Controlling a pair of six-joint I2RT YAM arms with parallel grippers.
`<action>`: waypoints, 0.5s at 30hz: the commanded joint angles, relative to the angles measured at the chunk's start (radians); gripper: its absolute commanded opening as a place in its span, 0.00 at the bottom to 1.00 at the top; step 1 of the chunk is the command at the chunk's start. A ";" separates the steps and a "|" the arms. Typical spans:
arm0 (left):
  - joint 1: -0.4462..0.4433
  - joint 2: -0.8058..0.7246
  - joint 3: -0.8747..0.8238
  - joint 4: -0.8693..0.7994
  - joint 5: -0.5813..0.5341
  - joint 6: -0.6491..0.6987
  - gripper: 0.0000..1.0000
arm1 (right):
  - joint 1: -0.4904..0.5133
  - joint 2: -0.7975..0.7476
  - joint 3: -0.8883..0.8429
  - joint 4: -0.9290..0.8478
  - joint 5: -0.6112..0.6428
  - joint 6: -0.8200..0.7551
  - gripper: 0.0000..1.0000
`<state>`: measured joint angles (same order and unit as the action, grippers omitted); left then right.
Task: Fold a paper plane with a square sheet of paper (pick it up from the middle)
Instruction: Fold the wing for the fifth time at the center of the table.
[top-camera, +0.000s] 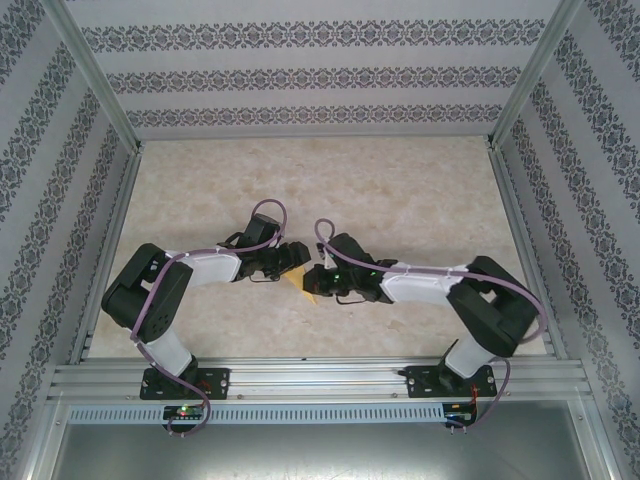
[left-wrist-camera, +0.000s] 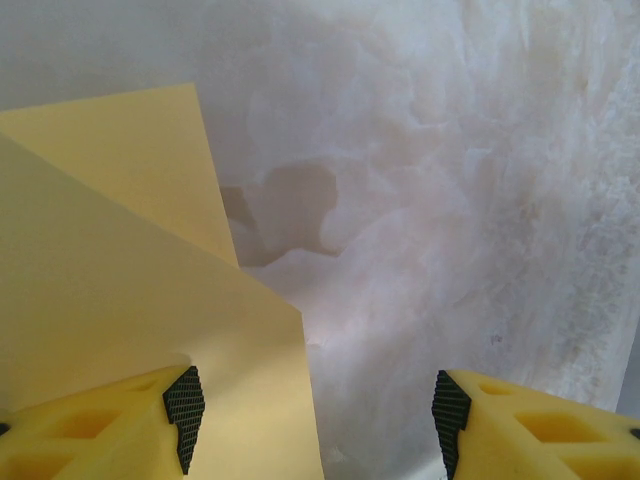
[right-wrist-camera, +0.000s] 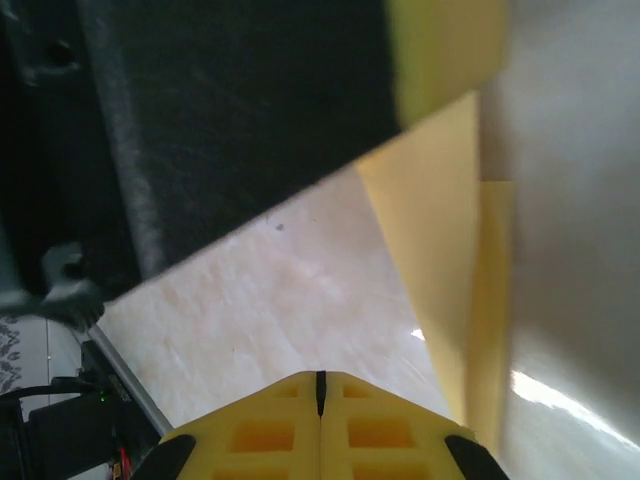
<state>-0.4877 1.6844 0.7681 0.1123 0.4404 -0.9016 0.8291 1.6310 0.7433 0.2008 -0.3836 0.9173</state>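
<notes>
The square sheet of paper (top-camera: 304, 286) is yellow and lies folded on the table between the two arms. In the left wrist view the paper (left-wrist-camera: 110, 280) shows as overlapping layers with slanted edges at the left. My left gripper (left-wrist-camera: 316, 410) is open just above it; the paper's edge reaches under the left fingertip (left-wrist-camera: 183, 404) and partway into the gap. My right gripper (right-wrist-camera: 320, 392) is shut with nothing between its fingers. The paper (right-wrist-camera: 440, 250) stands up as a narrow wedge to its right, apart from the fingers. From above, both grippers (top-camera: 298, 258) (top-camera: 318, 280) meet over the paper.
The pale marbled table (top-camera: 400, 190) is walled by patterned panels and metal posts (top-camera: 95, 80). The left arm's black body (right-wrist-camera: 200, 130) hangs close over the right gripper. A metal rail (top-camera: 320, 380) runs along the near edge by the arm bases.
</notes>
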 joint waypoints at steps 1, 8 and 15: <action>0.021 0.031 -0.033 -0.101 -0.043 -0.005 0.66 | 0.009 0.071 0.019 0.082 -0.013 0.032 0.06; 0.020 0.032 -0.028 -0.111 -0.042 0.000 0.66 | -0.022 0.132 -0.055 0.061 0.028 0.061 0.04; 0.023 0.042 -0.024 -0.112 -0.047 -0.002 0.66 | -0.041 0.187 -0.184 0.251 -0.100 0.183 0.05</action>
<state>-0.4831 1.6852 0.7681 0.1120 0.4438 -0.9016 0.7933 1.7649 0.6243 0.4595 -0.4408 1.0321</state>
